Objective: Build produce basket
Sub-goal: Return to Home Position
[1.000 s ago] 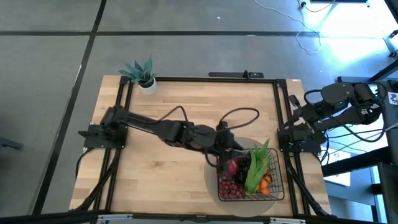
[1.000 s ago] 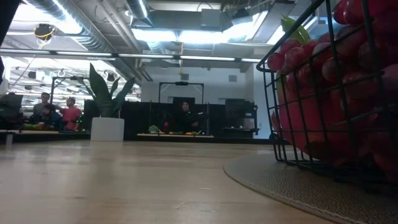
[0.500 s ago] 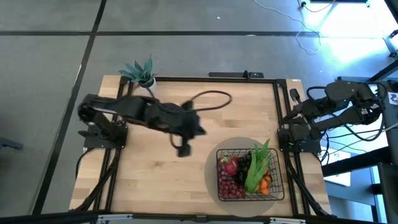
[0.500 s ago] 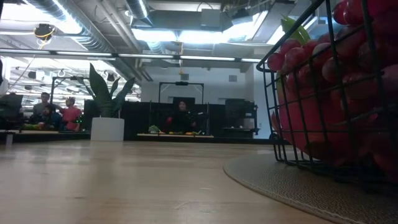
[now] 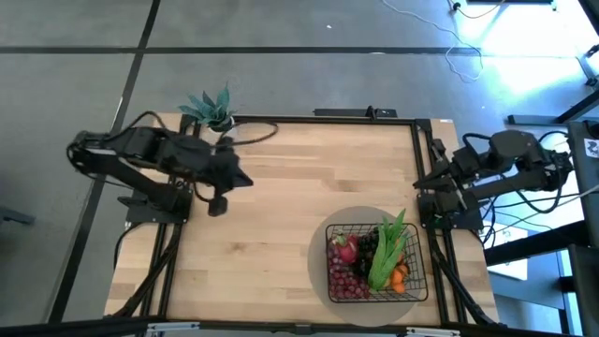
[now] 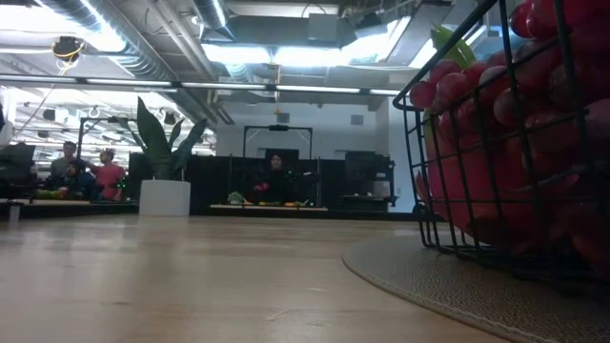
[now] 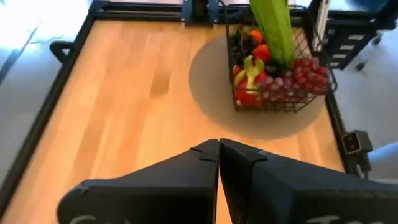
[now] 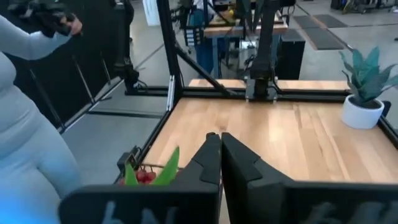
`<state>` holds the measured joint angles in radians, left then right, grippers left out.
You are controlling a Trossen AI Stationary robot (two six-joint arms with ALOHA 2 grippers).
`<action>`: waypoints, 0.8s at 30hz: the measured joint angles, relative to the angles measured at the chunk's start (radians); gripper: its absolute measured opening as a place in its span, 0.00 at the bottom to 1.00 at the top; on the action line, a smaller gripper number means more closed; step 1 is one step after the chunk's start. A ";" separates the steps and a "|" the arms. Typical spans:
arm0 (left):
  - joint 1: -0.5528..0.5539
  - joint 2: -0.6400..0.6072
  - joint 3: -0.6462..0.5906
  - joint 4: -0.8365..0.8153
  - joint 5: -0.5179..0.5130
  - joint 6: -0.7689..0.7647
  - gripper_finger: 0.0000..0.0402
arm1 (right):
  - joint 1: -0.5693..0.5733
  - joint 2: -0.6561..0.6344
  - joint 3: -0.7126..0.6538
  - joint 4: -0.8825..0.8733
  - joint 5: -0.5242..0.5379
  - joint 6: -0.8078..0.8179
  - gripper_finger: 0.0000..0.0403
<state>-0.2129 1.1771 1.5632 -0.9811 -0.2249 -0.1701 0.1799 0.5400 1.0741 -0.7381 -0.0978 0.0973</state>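
The black wire basket (image 5: 376, 263) stands on a round grey mat (image 5: 320, 241) near the table's right front. It is full of produce: a pink dragon fruit (image 5: 346, 249), red grapes (image 5: 347, 282), a green leafy stalk (image 5: 388, 251) and a tangerine (image 5: 401, 274). The left wrist view shows the same basket (image 7: 277, 62), and the low view shows its side (image 6: 505, 143). My left gripper (image 5: 217, 203) hangs shut over the table's left part, far from the basket and holding nothing (image 7: 219, 144). My right gripper (image 5: 423, 183) is shut and empty at the right edge (image 8: 216, 135).
A spiky plant in a white pot (image 5: 213, 112) stands at the far left corner. Black frame rails (image 5: 318, 119) run round the table. A person (image 8: 25, 130) stands just off the table by the basket's end. Bare wood (image 5: 290, 187) lies between the arms.
My left gripper has drawn back from the basket toward the table's left edge and somewhat toward the far edge, rising as its arm folded. The basket and the produce in it have kept their place on the mat.
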 joint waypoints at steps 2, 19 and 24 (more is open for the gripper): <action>0.009 -0.087 -0.101 0.044 0.011 -0.009 0.00 | 0.000 -0.030 -0.050 0.012 0.001 0.005 0.00; 0.018 -0.795 -0.808 0.479 0.036 -0.108 0.00 | 0.000 -0.315 -0.352 0.193 0.026 0.072 0.00; 0.018 -0.949 -0.904 0.489 0.040 -0.117 0.00 | 0.000 -0.396 -0.438 0.233 0.026 0.086 0.00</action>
<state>-0.1947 0.2277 0.6590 -0.4921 -0.1845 -0.2867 0.1795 0.1445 0.6361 -0.5051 -0.0717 0.1829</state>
